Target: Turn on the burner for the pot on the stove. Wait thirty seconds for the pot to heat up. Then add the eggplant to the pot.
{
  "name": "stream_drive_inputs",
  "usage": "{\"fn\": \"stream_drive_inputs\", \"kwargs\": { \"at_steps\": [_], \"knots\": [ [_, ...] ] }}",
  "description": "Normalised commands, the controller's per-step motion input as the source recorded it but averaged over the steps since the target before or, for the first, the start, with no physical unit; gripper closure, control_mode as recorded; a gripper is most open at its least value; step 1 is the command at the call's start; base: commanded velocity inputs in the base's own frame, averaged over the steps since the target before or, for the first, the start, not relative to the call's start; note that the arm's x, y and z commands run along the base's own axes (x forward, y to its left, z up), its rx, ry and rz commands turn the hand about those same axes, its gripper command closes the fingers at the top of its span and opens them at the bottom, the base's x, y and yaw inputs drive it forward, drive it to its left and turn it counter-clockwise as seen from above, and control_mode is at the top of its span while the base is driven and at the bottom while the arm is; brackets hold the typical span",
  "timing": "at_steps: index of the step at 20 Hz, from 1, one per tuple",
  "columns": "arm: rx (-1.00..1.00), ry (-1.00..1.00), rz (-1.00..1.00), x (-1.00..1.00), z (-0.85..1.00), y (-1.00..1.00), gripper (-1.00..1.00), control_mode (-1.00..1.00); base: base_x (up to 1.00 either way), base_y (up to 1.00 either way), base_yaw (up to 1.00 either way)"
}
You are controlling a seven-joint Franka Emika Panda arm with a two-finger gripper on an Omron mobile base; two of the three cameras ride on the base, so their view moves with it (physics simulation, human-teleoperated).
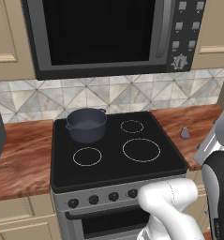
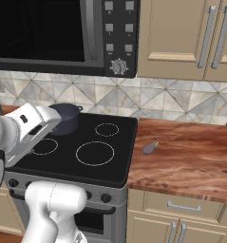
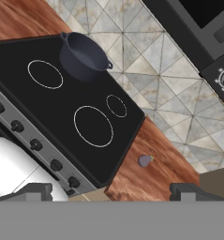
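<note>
From the left base view, the pot [image 1: 86, 124] is sitting on the stove [image 1: 115, 166] at the back-left ring, about ten o'clock from the middle of the glass top. It looks rigid and fairly heavy, with two small side handles, though this task is not asking for it to be lifted. The eggplant [image 1: 184, 133] is lying on the wooden surface [image 1: 193, 124] just beside the stove's right edge, at three o'clock from the pot. The black knobs [image 1: 93, 199] are lining the grey front.

From the right base view, the eggplant [image 2: 149, 148] is looking light, smooth and probably slippery; I judge that pinching across its fat middle would be the safest hold, since the tapered end could squirt out. The microwave [image 2: 62, 33] above is carrying buttons and a dial, but no writing is readable.

From the hand view, the finger tips [image 3: 190, 191] are standing wide apart and holding nothing. The pot [image 3: 83, 56] is lying at eleven o'clock, the eggplant [image 3: 145, 161] near five o'clock, well apart. No brand or label is showing anywhere.
</note>
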Motion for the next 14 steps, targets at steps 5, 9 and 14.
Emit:
{"fn": "stream_drive_inputs", "kwargs": {
  "at_steps": [5,9,14],
  "knots": [
    [0.00,0.00,0.00,0.00,0.00,0.00,-1.00,-1.00,0.00,0.00,0.00],
    [0.00,0.00,0.00,0.00,0.00,0.00,-1.00,-1.00,0.00,0.00,0.00],
    [0.00,0.00,0.00,0.00,0.00,0.00,-1.00,-1.00,0.00,0.00,0.00]
  ]
}}
